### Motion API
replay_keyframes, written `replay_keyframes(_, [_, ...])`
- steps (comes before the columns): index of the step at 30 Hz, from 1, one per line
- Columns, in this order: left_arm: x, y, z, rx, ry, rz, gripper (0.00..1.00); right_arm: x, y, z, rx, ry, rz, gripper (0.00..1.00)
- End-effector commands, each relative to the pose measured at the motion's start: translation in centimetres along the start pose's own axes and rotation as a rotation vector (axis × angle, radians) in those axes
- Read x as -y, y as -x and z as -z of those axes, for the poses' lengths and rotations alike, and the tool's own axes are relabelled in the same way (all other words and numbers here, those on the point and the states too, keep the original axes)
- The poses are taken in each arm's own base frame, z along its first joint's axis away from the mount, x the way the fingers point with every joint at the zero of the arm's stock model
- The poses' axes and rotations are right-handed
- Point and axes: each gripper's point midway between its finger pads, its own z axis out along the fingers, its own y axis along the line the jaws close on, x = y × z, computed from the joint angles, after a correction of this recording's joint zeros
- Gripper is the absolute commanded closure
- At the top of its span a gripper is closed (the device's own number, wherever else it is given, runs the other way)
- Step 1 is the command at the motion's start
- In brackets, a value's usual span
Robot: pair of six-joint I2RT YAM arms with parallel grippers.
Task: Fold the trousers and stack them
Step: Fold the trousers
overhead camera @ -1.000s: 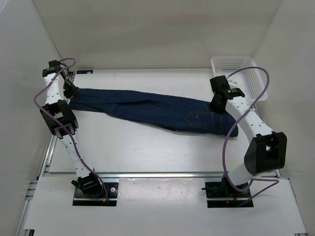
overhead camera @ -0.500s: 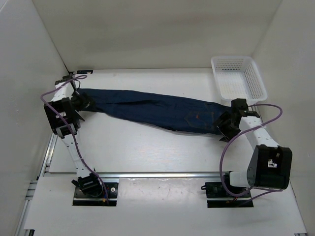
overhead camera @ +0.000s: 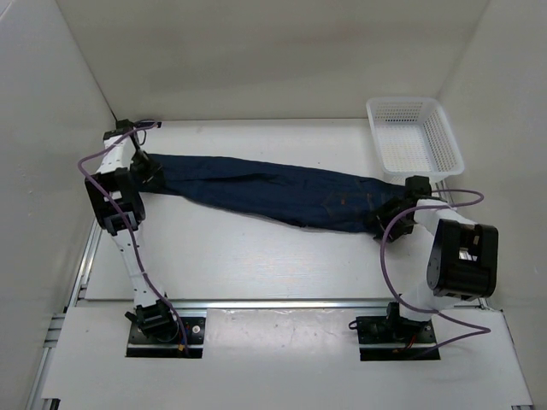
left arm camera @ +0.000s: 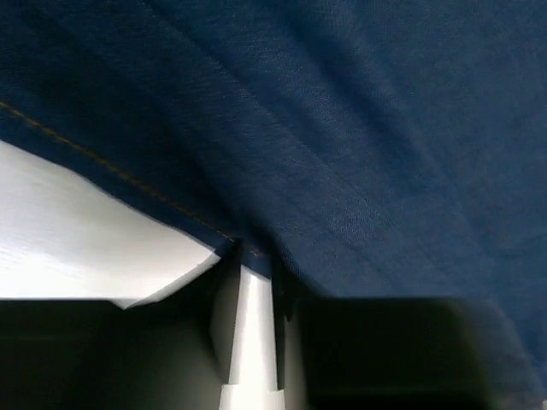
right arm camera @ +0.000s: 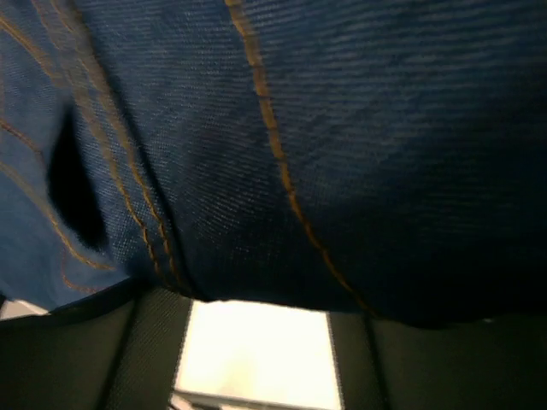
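Stretching across the white table (overhead camera: 256, 256) in the top view, the trousers (overhead camera: 273, 192) lie lengthwise. One end is at the left gripper (overhead camera: 152, 173) by the far-left corner. The waist end is at the right gripper (overhead camera: 386, 219), near the white basket (overhead camera: 378, 137). Neither pincer's gap shows there. The left wrist view adds an orange-stitched hem running to the tips of two dark fingers, but whether the jaws clamp cloth cannot be told. The right wrist view shows denim seams above two dark, parted fingers, and its grip cannot be told either.
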Motion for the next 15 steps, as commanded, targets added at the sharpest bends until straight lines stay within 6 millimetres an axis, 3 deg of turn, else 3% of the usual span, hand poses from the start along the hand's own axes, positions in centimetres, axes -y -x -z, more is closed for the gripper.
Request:
replay_keyframes(1, [1.9,1.4,1.3,0.048,-0.049,-0.007,0.86,-3.4,4.4,0.2,0.139,0.078,0.014,0.48])
replay_keyframes(3, [2.0,1.4,1.6,0.048,-0.049,-0.007,0.9,-3.5,5.6,0.5,0.191,0.057,0.014,0.71])
replay_keyframes(4, [2.0,1.4,1.6,0.048,-0.049,-0.007,0.9,-3.6,6.0,0.6,0.207,0.055,0.015,0.95])
replay_keyframes(5, [1.8,1.5,1.6,0.053,-0.041,-0.007,0.9,-3.6,6.2,0.8,0.212,0.046,0.014,1.0])
replay_keyframes(11, [0.8,1.4,2.0,0.071,0.005,0.005,0.9,-2.6,5.5,2.7,0.227,0.003,0.036,1.0])
replay_keyframes(15, [-0.1,1.3,2.2,0.087,0.048,0.016,0.9,-0.8,4.4,4.6,0.249,-0.047,0.053,1.0])
